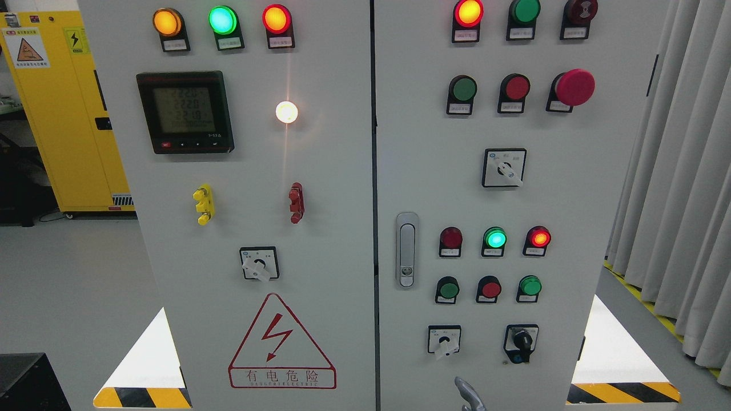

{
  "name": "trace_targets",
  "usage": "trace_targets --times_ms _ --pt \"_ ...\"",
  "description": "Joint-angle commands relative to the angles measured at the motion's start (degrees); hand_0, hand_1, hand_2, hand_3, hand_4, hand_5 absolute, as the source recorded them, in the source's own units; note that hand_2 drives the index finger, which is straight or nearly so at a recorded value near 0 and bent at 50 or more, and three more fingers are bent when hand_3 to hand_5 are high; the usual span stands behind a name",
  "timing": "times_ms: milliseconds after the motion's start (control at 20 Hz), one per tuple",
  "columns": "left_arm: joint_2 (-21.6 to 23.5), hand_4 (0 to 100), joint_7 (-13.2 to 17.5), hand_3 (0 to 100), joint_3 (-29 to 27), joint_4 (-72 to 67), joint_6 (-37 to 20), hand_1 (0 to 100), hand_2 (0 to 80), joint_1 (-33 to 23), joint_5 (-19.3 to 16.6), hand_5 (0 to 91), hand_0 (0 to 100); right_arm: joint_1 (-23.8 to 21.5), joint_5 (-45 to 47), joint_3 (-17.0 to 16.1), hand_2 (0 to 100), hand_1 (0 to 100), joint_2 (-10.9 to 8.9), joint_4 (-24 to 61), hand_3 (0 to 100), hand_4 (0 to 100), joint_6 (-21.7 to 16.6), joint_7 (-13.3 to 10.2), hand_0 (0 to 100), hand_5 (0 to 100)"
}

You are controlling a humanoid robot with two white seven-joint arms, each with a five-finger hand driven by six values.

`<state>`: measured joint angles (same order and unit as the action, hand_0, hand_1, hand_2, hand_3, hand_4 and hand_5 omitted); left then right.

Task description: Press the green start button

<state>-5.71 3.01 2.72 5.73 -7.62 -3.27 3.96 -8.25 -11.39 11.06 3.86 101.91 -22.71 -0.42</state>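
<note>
The right hand (469,395), its pose impossible to tell, should rise squarely to the green pushbutton (448,289), avoiding the red pushbutton (490,289).

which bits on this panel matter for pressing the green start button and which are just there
For the job: upper dark green round push button and lower dark green round push button on the right door (labels unreadable, so which is start is unclear); grey right hand at the bottom edge.
Just there: large red mushroom button; black digital meter; yellow metal cabinet.
</note>
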Motion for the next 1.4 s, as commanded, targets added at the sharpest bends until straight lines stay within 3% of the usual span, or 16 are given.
trace_targets --times_ms 0,400,500,600,700,850,950,1100,1150,1250,1300,1350 --pt "0.0 0 -0.02 0 0.0 -0.02 -0.03 56 0.0 -0.07 0.0 0.0 12 -0.01 -0.03 0.02 0 53 0.01 0.04 5 11 0.04 -0.02 36 4" --pt "0.0 0 -0.02 0 0.0 -0.02 -0.03 56 0.0 0.02 0.0 0.0 12 0.17 -0.73 -0.07 0 53 -0.08 0.39 6 11 0.04 0.07 36 4" --pt "0.0 0 -0.02 0 0.0 -0.02 -0.03 56 0.0 0.02 0.0 0.0 12 0.52 -5.54 -0.51 0 53 0.1 0.66 6 11 0.21 -0.01 36 4" --pt "0.0 0 -0.02 0 0.0 0.07 -0.03 56 0.0 0.02 0.0 0.0 12 0.96 -14.32 -2.87 0 61 0.36 0.66 13 19 0.21 -0.37 32 10" --pt "0.0 0 -0.02 0 0.0 -0.02 -0.03 56 0.0 0.02 0.0 0.0 12 1.48 -22.23 -4.81 0 67 0.71 0.66 30 41 0.04 -0.98 34 24" --pt "0.0 0 -0.02 0 0.0 -0.02 -0.03 56 0.0 0.01 0.0 0.0 12 3.5 -32.08 -7.09 0 71 0.98 0.75 34 45 -0.05 -4.31 37 27" --pt "0.0 0 -0.02 0 0.0 -0.02 -0.03 56 0.0 0.02 0.0 0.0 12 4.56 -38.5 -9.11 0 72 1.5 0.83 40 52 -0.23 -5.28 38 34" --pt "0.0 0 -0.02 0 0.0 0.07 -0.03 56 0.0 0.02 0.0 0.0 12 6.4 -43.44 -10.79 0 73 2.03 1.1 51 61 -0.49 -5.99 40 51" --pt "0.0 0 -0.02 0 0.0 0.07 -0.03 56 0.0 0.02 0.0 0.0 12 7.36 -44.67 -11.05 0 73 2.03 1.01 63 74 -0.49 -5.91 42 70" --pt "0.0 0 -0.02 0 0.0 -0.02 -0.03 56 0.0 0.02 0.0 0.0 12 9.65 -47.3 -12.28 0 73 1.94 0.57 64 75 -0.4 -5.9 42 70" --pt "0.0 0 -0.02 0 0.0 -0.02 -0.03 56 0.0 0.02 0.0 0.0 12 10.62 -48.54 -12.37 0 73 1.94 0.48 74 81 -0.32 -5.9 43 78" --pt "0.0 0 -0.02 0 0.0 -0.02 -0.03 56 0.0 0.02 0.0 0.0 12 11.24 -49.51 -12.37 0 73 1.94 0.31 77 83 -0.31 -5.82 44 80"
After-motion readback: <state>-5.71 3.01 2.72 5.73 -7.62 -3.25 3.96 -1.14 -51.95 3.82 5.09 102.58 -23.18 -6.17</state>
